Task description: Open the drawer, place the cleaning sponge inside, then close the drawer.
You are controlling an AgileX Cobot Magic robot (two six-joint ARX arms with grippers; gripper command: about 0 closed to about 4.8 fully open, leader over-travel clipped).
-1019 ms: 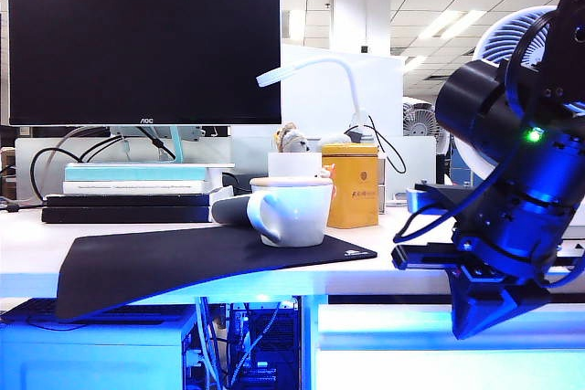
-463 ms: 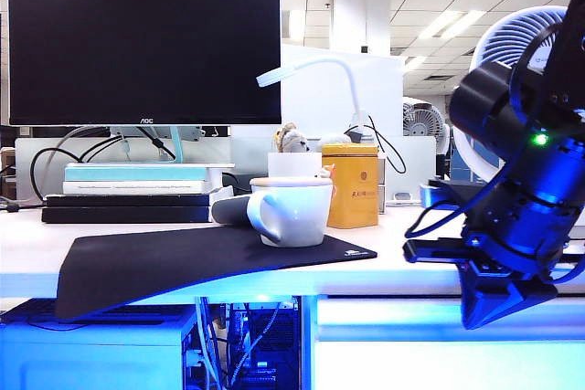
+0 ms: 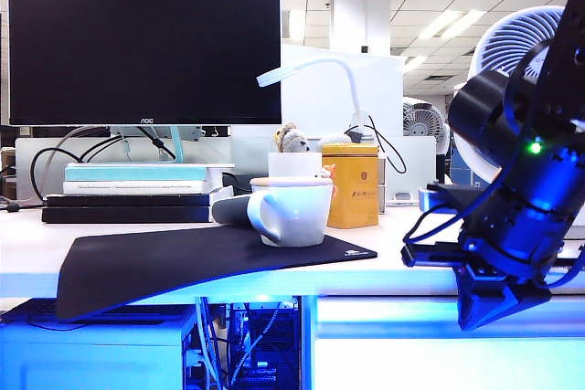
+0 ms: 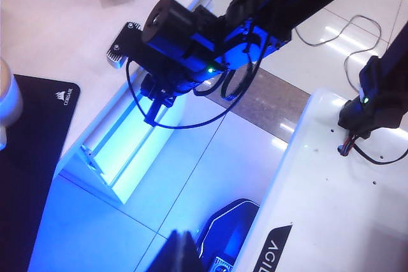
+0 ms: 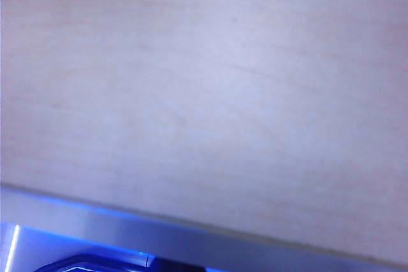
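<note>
Exterior view, right gripper (image 3: 494,303) closed beside drawer (image 3: 402,335)

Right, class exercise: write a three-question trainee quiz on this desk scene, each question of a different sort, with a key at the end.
1. True or false: the right gripper is down at the desk's front edge, by the drawer.
2. What stands directly beside the white mug on the side toward the right arm? A) a red kettle B) a yellow tin C) a green bottle
3. Fill in: the mug sits on a black ____.

Key: 1 true. 2 B. 3 mouse mat. Note: the right gripper's jaws are shut, holding nothing visible; the left gripper is out of view and shut; no sponge shows.
</note>
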